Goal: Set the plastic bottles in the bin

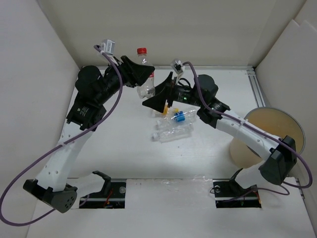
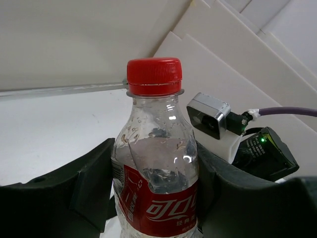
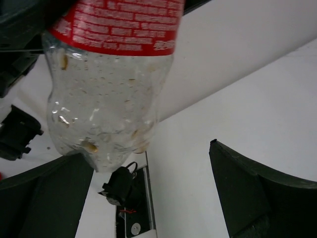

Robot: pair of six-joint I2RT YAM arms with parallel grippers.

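My left gripper [image 1: 141, 74] is shut on a clear bottle with a red cap and red label [image 1: 145, 69] and holds it upright above the table's back. In the left wrist view the bottle [image 2: 156, 163] fills the gap between the fingers of that gripper [image 2: 156, 198]. My right gripper [image 1: 157, 94] is open just right of the bottle's base. In the right wrist view the bottle's base [image 3: 104, 114] hangs over the left finger [image 3: 49, 198]. The tan bin [image 1: 270, 131] stands at the right. A blue-label bottle [image 1: 179, 117] and a clear bottle [image 1: 173, 133] lie mid-table.
A small yellow-orange piece [image 1: 165, 109] shows under my right gripper, beside the lying bottles. My right arm [image 1: 247, 136] crosses in front of the bin. White walls close in the table at the back and both sides. The left wrist view shows the right arm's camera [image 2: 210, 116].
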